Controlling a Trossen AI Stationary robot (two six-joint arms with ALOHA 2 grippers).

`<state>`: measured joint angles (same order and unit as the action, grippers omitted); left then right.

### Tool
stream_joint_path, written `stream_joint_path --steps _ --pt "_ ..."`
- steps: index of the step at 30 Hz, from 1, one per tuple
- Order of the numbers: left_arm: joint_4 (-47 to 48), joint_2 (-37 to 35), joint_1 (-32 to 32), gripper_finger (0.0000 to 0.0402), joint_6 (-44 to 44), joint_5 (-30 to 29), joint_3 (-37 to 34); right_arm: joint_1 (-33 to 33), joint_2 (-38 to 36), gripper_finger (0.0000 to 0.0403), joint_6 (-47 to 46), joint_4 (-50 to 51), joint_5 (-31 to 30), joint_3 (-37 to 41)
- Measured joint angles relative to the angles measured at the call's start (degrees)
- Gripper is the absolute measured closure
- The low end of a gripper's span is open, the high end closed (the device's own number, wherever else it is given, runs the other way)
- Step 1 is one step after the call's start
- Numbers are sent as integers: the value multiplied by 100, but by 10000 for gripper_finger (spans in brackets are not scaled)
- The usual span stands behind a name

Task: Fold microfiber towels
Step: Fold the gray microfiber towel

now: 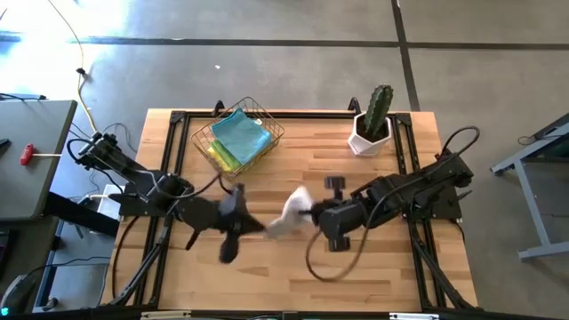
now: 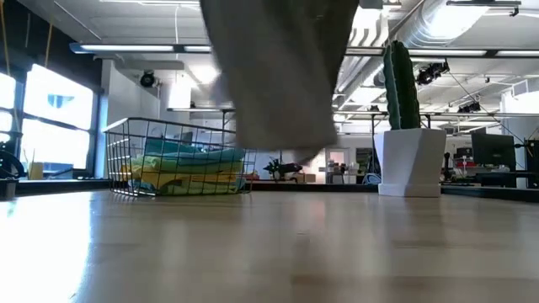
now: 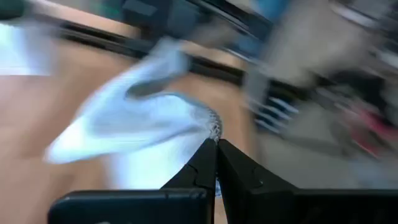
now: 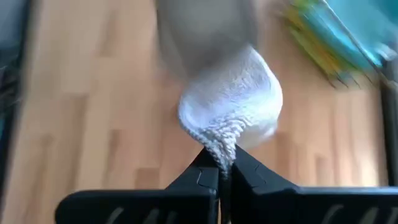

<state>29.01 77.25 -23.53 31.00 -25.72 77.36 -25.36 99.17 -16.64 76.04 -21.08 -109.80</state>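
Note:
A grey microfiber towel hangs in the air between my two grippers over the middle of the table. In the low view it hangs clear of the tabletop. My left gripper is shut on its left end, and my right gripper is shut on its right end. A wire basket at the far left holds other towels: light blue on top, with lime green and yellow at its edge. My left gripper pinches an edge of the grey towel between its two fingertips. The cloth spreads away from the fingers, lifted clear of the table. My right gripper pinches a bunched edge of the towel between its two fingertips, several layers gathered together. The cloth bulges out ahead of the fingers and is off the table.
A cactus in a white pot stands at the far right of the table. The wire basket also shows in the low view, at the left. Bare wood lies toward the near edge.

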Motion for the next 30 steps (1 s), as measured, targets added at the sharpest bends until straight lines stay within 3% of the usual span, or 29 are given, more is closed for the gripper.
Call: stream_joint_path --steps 1,3,6,9,16,23,25,27,30 --pt "-97 2 54 401 -228 612 0 -24 6 403 241 -53 170 -38" --pt "-225 2 102 401 -523 994 0 -59 14 403 442 -14 -54 -141" --pt "-188 -1 108 401 -574 428 0 -49 9 403 512 253 -738 -273" --pt "87 -38 109 401 -800 -83 0 -30 9 403 577 675 -976 -326" --pt "1080 69 323 401 -1540 -375 0 190 9 403 185 1358 -1289 115" --pt "1535 166 755 401 -3271 -2073 -8 784 9 403 348 1401 -2737 695" --pt "1470 156 824 401 -3426 -2363 -5 935 9 403 105 1406 -2967 727" --pt "1489 153 870 401 -3160 -2308 2 980 9 403 -179 1401 -2855 745" --pt "1673 235 812 401 -2107 -1353 -4 893 12 403 -562 1397 -1947 745"
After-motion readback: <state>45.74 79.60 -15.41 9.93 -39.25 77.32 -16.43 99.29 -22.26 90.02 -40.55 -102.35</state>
